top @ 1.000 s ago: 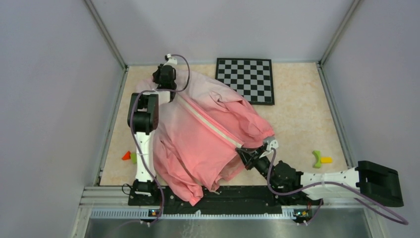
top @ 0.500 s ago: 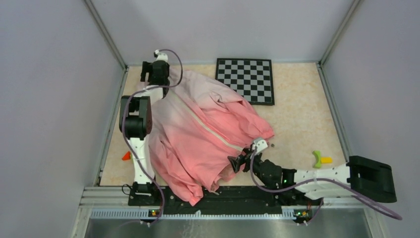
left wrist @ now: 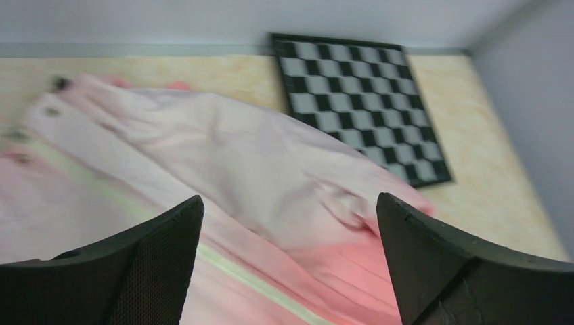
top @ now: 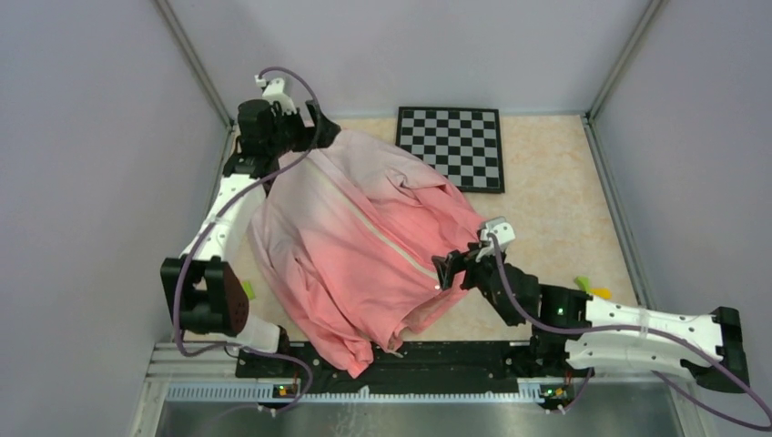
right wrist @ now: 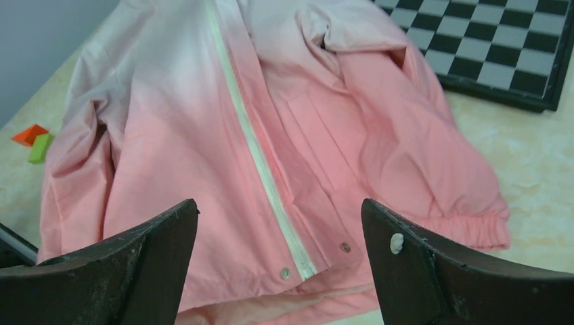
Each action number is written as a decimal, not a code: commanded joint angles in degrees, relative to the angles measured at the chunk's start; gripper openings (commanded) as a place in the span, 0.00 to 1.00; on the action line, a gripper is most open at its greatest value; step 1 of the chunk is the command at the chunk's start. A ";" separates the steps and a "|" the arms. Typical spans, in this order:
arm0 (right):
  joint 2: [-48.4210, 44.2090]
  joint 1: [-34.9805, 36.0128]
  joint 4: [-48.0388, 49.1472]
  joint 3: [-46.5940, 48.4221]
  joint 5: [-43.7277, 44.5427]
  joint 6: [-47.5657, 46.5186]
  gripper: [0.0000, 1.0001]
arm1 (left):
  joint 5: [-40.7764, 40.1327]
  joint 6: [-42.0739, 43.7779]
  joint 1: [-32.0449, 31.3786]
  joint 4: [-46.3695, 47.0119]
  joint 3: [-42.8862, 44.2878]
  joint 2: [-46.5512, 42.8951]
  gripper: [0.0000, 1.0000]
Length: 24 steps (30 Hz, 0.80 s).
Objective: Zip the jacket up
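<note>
Top external view shows the jacket (top: 364, 237) sprawled on the desk (top: 546, 209) beside the chessboard (top: 452, 146), white zipper (right wrist: 260, 169) apparently closed. Left fingers (left wrist: 128, 271) and right fingers (right wrist: 440, 271) have let go, spread empty above it; zipping seems finished.

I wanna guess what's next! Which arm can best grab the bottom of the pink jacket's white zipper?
Probably right. The right gripper hangs open at the pink fabric jacket's hem, by the white zipper's lower end; the left gripper is open at the collar.
</note>
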 commanded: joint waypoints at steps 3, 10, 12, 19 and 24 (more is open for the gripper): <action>4.07 -0.47 -13.03 18.90 4.92 -9.19 0.89 | 30.98 -10.10 -0.25 2.29 -6.74 -13.72 0.99; 13.72 -0.48 -17.54 42.09 9.43 -19.82 0.90 | 35.31 -9.60 -0.25 5.39 -6.86 -31.30 0.99; 14.69 -0.50 -15.44 46.02 9.68 -24.35 0.90 | 34.45 -8.31 -0.25 4.98 -4.11 -35.79 0.99; 16.85 -0.47 -8.13 56.29 9.86 -36.59 0.91 | 30.39 -4.64 -0.25 4.97 2.58 -44.12 0.99; 17.10 -0.44 -2.86 59.67 11.26 -42.09 0.91 | 27.60 -1.40 -0.90 2.26 7.20 -45.27 0.99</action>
